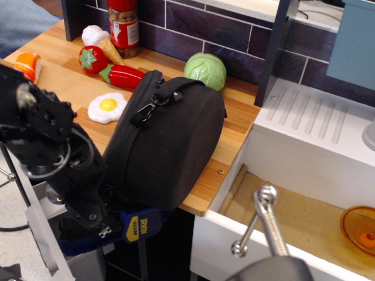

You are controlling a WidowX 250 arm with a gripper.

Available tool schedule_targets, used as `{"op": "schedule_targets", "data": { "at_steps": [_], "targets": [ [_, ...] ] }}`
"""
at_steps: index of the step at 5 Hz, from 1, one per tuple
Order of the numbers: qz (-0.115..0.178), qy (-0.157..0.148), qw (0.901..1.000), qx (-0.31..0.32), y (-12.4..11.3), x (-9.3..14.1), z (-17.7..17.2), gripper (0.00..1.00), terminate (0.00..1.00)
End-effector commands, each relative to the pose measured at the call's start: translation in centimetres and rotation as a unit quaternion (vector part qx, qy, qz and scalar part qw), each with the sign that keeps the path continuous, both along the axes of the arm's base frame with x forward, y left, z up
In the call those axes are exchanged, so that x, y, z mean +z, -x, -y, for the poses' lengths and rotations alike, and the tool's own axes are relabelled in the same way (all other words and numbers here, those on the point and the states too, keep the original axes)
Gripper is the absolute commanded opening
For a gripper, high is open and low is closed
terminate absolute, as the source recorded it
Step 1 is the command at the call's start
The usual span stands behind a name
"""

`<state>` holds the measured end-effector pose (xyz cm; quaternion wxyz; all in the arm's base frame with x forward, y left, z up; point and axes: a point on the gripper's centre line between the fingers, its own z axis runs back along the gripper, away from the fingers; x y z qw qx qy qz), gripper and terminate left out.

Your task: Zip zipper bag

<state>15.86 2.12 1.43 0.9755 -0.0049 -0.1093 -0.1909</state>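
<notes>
While the zipper bag point(167, 146) stood on edge, overhanging the wooden counter point(231, 140) front beside the cabbage point(205, 70), the gripper point(96, 225) hung below its lower corner, likely following the zipper track; its grasp could not be made out.

zipper bag point(170, 146): black woven cloth, matt, slightly rough; dark metal clip on its strap
counter point(231, 132): light wood, smooth, visible grain
back wall point(193, 26): dark purple tiles, faint sheen
cabbage point(205, 70): green plastic, glossy
pepper point(124, 75): red plastic, shiny
fried egg point(107, 107): smooth plastic, white with yellow yolk
robot arm point(50, 152): black plastic and metal, dull
clamp point(136, 226): blue plastic
sink unit point(310, 140): white, smooth, satin
tap point(266, 213): polished metal
</notes>
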Motion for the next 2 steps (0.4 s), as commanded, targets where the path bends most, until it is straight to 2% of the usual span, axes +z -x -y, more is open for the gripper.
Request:
{"op": "schedule_targets", "data": {
  "at_steps": [1, 2],
  "targets": [
    [-0.034, -0.022, 0.9990, 0.019, 0.29, -2.54, 0.07, 0.00, 0.00],
    [-0.046, -0.043, 0.9979, 0.014, 0.40, -2.88, 0.15, 0.00, 1.00]
  ]
}}
